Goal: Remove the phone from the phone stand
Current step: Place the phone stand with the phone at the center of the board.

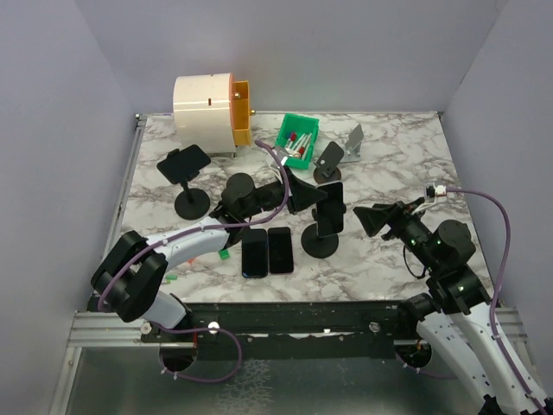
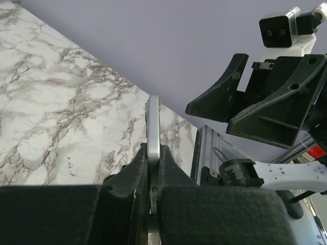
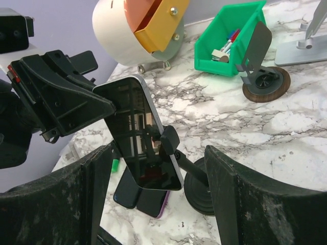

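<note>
A dark phone (image 1: 331, 206) stands upright in the clamp of a black phone stand (image 1: 320, 243) at mid-table. My left gripper (image 1: 302, 194) reaches in from the left and is shut on the phone's edge. In the left wrist view the thin silver phone edge (image 2: 153, 122) sits pinched in the left gripper (image 2: 153, 153). The right wrist view shows the phone (image 3: 138, 132) still in the stand's clamp (image 3: 170, 140) above the round base (image 3: 200, 193). My right gripper (image 1: 371, 218) hovers open to the right of the stand, and in its own wrist view this gripper (image 3: 159, 168) holds nothing.
Two phones (image 1: 255, 252) (image 1: 280, 250) lie flat to the left of the stand. A green bin (image 1: 296, 141) and a white and orange drawer unit (image 1: 207, 112) sit at the back. Empty stands (image 1: 190, 181) (image 1: 328, 161) (image 1: 352, 143) are spread around.
</note>
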Robot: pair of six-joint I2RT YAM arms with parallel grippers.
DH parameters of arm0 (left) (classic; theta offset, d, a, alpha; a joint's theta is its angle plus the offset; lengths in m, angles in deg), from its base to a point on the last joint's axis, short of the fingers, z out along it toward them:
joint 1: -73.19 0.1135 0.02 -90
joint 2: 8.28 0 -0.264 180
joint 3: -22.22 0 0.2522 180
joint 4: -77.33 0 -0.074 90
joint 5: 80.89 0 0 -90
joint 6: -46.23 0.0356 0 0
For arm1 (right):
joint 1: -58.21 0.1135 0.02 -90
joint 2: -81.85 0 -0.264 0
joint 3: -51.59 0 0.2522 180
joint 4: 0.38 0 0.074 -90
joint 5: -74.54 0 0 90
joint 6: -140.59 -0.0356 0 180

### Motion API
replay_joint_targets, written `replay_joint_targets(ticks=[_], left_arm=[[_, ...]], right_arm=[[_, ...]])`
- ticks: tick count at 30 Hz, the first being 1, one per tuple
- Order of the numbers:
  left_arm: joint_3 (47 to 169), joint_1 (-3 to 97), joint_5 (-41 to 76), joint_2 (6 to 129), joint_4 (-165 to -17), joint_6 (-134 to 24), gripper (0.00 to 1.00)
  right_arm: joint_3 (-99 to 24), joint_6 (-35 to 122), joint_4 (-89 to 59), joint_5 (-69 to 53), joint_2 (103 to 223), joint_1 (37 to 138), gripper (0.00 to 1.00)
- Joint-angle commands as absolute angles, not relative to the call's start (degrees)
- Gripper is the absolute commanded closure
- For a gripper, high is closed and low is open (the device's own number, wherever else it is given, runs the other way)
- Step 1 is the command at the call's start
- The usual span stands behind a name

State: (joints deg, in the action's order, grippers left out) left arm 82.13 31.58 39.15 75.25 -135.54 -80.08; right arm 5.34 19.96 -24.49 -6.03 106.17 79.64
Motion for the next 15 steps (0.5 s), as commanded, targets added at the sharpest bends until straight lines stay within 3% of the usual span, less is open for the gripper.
replay_joint_targets(ticks=[1,15], left_arm=[[79.48,31.09,38.07,77.93,-139.09,-83.53,1.0],[78.63,31.09,38.11,80.01,-140.85,-86.26,1.0]], right_arm=[[5.9,19.92,-24.75,-4.52,105.4,80.01,0.23],[5.97,19.99,-25.47,-4.28,104.71,80.04,0.23]])
